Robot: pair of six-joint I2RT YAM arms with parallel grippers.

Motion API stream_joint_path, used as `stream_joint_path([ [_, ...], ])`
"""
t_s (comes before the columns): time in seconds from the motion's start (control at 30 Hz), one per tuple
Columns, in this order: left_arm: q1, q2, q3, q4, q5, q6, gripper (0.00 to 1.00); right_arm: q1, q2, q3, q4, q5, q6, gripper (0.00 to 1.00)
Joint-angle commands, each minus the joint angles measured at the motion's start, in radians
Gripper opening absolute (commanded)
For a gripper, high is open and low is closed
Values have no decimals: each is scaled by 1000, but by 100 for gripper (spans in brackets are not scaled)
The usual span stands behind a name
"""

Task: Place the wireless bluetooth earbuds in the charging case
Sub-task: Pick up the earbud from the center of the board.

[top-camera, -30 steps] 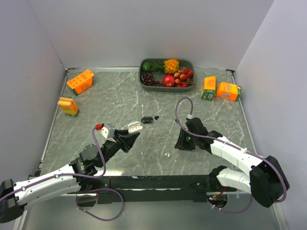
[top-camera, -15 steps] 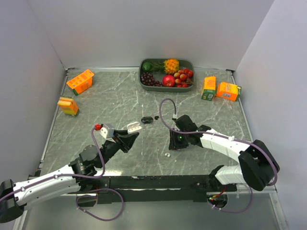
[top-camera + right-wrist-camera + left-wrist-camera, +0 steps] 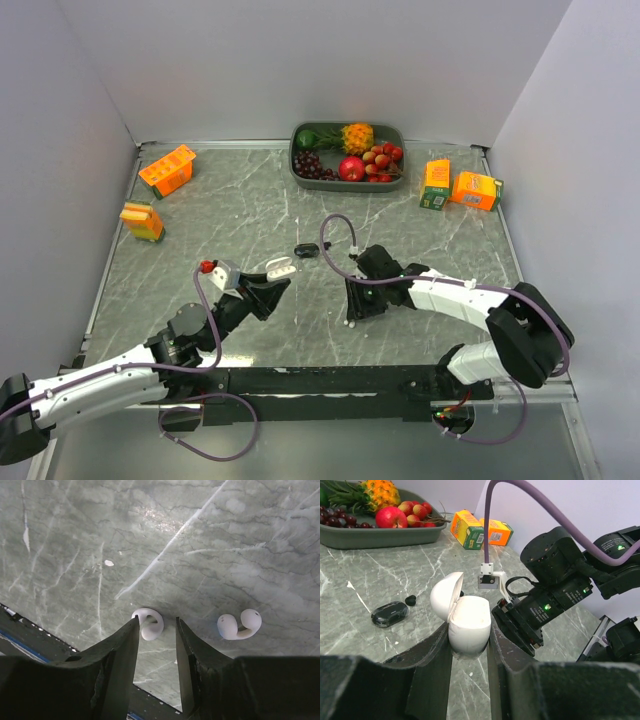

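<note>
Right gripper (image 3: 156, 627): had shifted leftward across the table (image 3: 225, 540) since a second earlier and stood low at its near edge. Its jaws were spread, straddling one white earbud (image 3: 148, 624) without visibly pinching it.
Second white earbud (image 3: 239, 625): lay just beside, outside the jaws.
Both were small, glossy, hooked pieces with rounded ends.
Hazard, as judged: closing on so slick and curved a piece could have squirted it sideways or off the nearby edge.
Left gripper (image 3: 469, 642): was clamped on the white charging case (image 3: 469, 622), whose lid was hinged open.
Beyond lay a black case (image 3: 390, 614) and a black earbud (image 3: 410, 600).
Fruit tray (image 3: 380, 537): stood farthest.
</note>
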Motion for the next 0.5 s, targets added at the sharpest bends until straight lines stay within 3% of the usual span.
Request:
stream_joint_path([
  [0.0,-9,-4,5,32,-3,-17,1,10,22,13,39,1,-3,43],
  [0.47,-12,-2,-1,26,-2,-20,1,20,19,-25,52,-22,0,36],
])
